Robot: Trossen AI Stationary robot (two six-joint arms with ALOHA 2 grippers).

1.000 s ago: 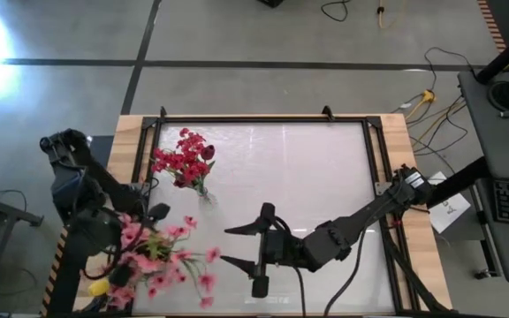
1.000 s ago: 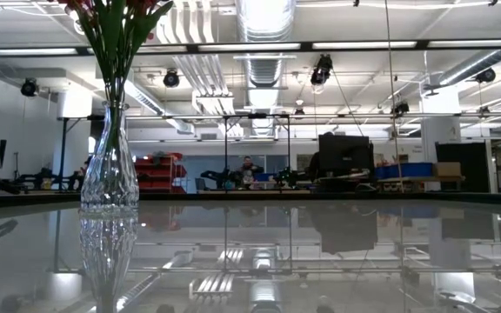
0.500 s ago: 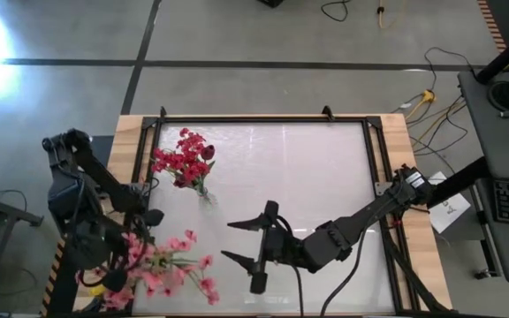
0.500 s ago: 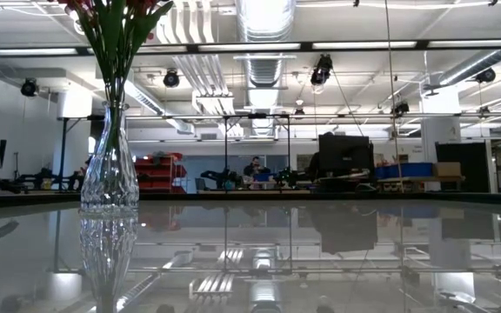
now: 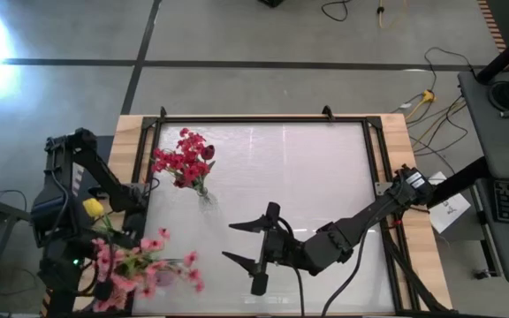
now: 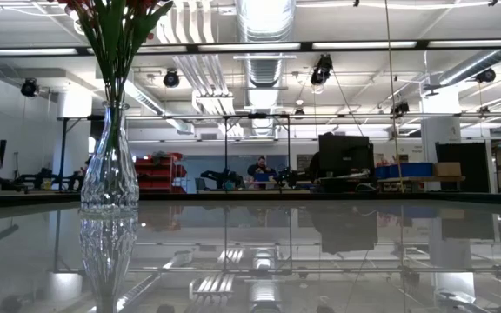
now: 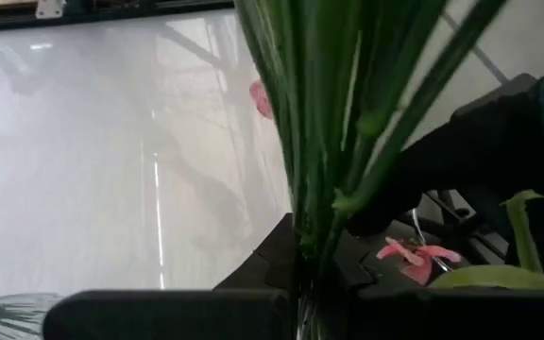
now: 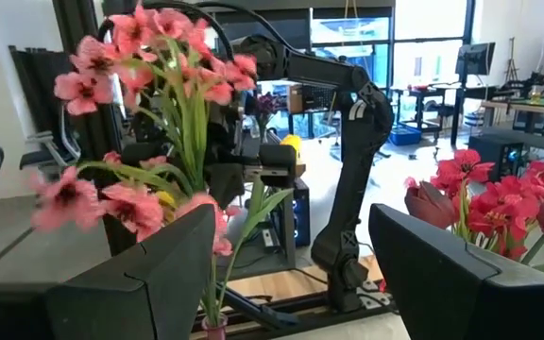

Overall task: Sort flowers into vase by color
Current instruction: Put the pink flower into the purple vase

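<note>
Left gripper [image 7: 300, 283] clamps pink flowers [image 5: 140, 265], stems upright, blossoms up.

Bright, even overhead lighting; strong glare blows out the floor at the high view's upper left, the glossy white surface [image 5: 307, 177] mirrors ceiling strip lights in the low view, and the green stems [image 7: 348, 123] in the left wrist view are soft, too close to focus.

We find an open industrial lab: exposed ceiling ducts [image 6: 263, 26], workbenches with monitors [image 6: 346, 155], floor cables [image 5: 436, 106], concrete floor.
</note>
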